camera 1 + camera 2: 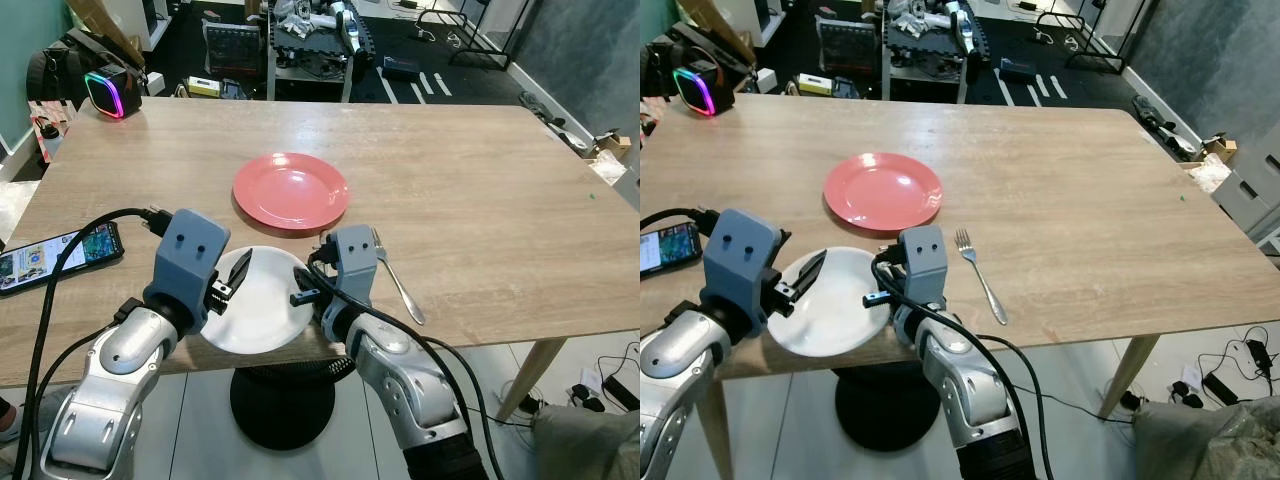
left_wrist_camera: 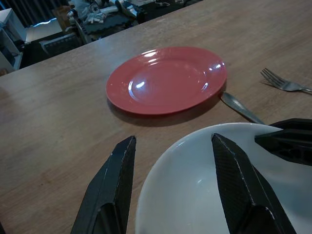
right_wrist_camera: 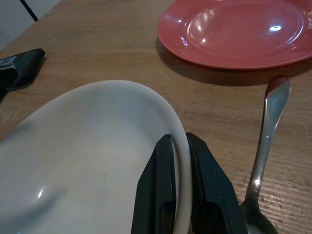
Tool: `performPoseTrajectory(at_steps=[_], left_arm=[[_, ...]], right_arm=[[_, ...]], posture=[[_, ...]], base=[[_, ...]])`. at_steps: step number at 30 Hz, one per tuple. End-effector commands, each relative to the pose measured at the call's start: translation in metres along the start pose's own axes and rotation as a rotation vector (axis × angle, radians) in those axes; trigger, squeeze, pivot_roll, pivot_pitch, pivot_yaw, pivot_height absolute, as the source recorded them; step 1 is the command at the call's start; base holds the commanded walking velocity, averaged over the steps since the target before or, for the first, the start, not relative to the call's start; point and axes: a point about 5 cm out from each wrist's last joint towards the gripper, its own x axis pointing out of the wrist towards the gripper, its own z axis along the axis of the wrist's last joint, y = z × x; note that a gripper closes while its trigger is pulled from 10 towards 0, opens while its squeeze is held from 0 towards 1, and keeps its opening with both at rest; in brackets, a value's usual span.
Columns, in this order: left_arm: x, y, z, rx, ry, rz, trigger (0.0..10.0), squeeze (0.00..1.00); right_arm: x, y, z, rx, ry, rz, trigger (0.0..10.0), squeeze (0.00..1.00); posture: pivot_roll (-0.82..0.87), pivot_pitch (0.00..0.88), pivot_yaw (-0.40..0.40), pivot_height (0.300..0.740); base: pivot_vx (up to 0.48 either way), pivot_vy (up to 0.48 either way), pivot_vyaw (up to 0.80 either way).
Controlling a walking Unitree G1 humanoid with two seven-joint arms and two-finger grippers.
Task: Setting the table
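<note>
Left eye view gives me a wooden table (image 1: 480,190) with two plates on it: one white plate (image 1: 258,305) at the near edge, just inside it, and one red plate (image 1: 290,190) just behind it, the two apart by a narrow strip of wood. I count one fork (image 1: 396,275) lying to the right of the white plate, tines pointing away from me, and one spoon (image 3: 265,146) beside the white plate's rim, its handle end reaching toward the red plate. My right gripper (image 3: 179,183) is clenched on the white plate's right rim, one finger on each face. My left gripper (image 2: 175,187) has its fingers spread apart at the plate's left rim, one over the plate, one outside it. A phone (image 1: 62,253) lies at the table's left edge.
</note>
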Motion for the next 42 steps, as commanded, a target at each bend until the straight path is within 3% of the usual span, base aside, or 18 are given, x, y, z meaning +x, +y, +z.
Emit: performPoseTrajectory(at_steps=[1, 2, 3, 5, 6, 7, 8, 9, 10, 13, 18, 22, 24, 28, 32, 42], left_arm=[[0.001, -0.003, -0.005, -0.007, 0.021, 0.005, 10.0, 0.0], [0.001, -0.003, -0.005, -0.007, 0.021, 0.005, 10.0, 0.0], [0.003, 0.0, -0.008, -0.069, 0.03, 0.047, 10.0, 0.0], [0.004, 0.001, -0.008, -0.113, 0.03, 0.072, 10.0, 0.0], [0.005, 0.003, -0.006, -0.177, 0.02, 0.098, 10.0, 0.0], [0.006, 0.004, -0.003, -0.227, 0.005, 0.115, 10.0, 0.0], [0.006, 0.004, -0.003, -0.227, 0.005, 0.115, 10.0, 0.0], [0.008, 0.006, 0.004, -0.293, -0.033, 0.128, 10.0, 0.0], [0.008, 0.006, 0.007, -0.306, -0.045, 0.128, 10.0, 0.0], [0.009, 0.009, 0.012, -0.297, -0.074, 0.132, 10.0, 0.0], [0.012, 0.012, 0.012, -0.258, -0.062, 0.143, 10.0, 0.0], [0.011, 0.012, 0.012, -0.27, -0.056, 0.148, 10.0, 0.0], [0.01, 0.012, 0.012, -0.277, -0.053, 0.153, 10.0, 0.0], [0.009, 0.011, 0.011, -0.277, -0.049, 0.153, 10.0, 0.0], [0.009, 0.01, 0.011, -0.275, -0.045, 0.15, 10.0, 0.0], [0.01, 0.008, 0.01, -0.279, -0.04, 0.149, 10.0, 0.0]], right_arm=[[-0.002, -0.002, 0.001, 0.042, -0.019, -0.015, 0.0, 0.0], [-0.002, -0.002, 0.001, 0.042, -0.019, -0.015, 0.0, 0.0], [-0.003, -0.006, 0.016, 0.08, -0.096, -0.026, 0.0, 0.0], [-0.005, -0.009, 0.026, 0.101, -0.152, -0.035, 0.0, 0.0], [-0.008, -0.014, 0.037, 0.13, -0.219, -0.061, 4.4, 0.0], [-0.011, -0.02, 0.045, 0.148, -0.263, -0.092, 10.0, 0.0], [-0.011, -0.02, 0.045, 0.148, -0.263, -0.092, 10.0, 0.0], [-0.016, -0.031, 0.056, 0.158, -0.33, -0.16, 10.0, 0.0], [-0.017, -0.034, 0.059, 0.158, -0.346, -0.176, 10.0, 0.0], [-0.018, -0.039, 0.061, 0.161, -0.359, -0.21, 10.0, 0.0], [-0.01, -0.035, 0.033, 0.031, -0.217, -0.235, 10.0, 0.0], [-0.008, -0.024, 0.02, 0.023, -0.171, -0.199, 10.0, 0.0], [-0.007, -0.027, 0.006, 0.025, -0.145, -0.292, 10.0, 0.0], [-0.002, -0.031, 0.012, 0.102, -0.185, -0.319, 10.0, 0.0], [0.0, -0.044, 0.028, 0.151, -0.233, -0.359, 10.0, 0.0], [-0.008, -0.094, 0.033, 0.066, -0.249, -0.503, 10.0, 0.0]], posture=[[0.06, 0.085, -0.025, 0.74], [0.06, 0.085, -0.025, 0.74], [0.05, 0.084, -0.022, 0.74], [0.05, 0.084, -0.021, 0.74], [0.05, 0.083, -0.017, 0.74], [0.05, 0.082, -0.014, 0.74], [0.05, 0.082, -0.014, 0.74], [0.04, 0.082, -0.012, 0.74], [0.04, 0.082, -0.012, 0.74], [0.04, 0.081, -0.005, 0.74], [0.05, 0.08, -0.002, 0.74], [0.05, 0.083, -0.005, 0.74], [0.06, 0.085, -0.009, 0.74], [0.07, 0.085, -0.011, 0.74], [0.07, 0.086, -0.011, 0.74], [0.07, 0.09, -0.014, 0.74]], base=[[0.0, 0.0, 0.0], [0.0, 0.0, 0.0], [0.0, 0.0, 0.0], [0.0, 0.0, 0.0], [0.0, 0.0, 0.0], [0.0, 0.0, 0.0], [0.0, 0.0, 0.0], [0.0, 0.0, 0.0], [0.0, 0.0, 0.0], [0.0, 0.0, 0.0], [0.0, 0.0, 0.0], [0.0, 0.0, 0.0], [0.0, 0.0, 0.0], [0.0, 0.0, 0.0], [0.0, 0.0, 0.0], [0.0, 0.0, 0.0]])
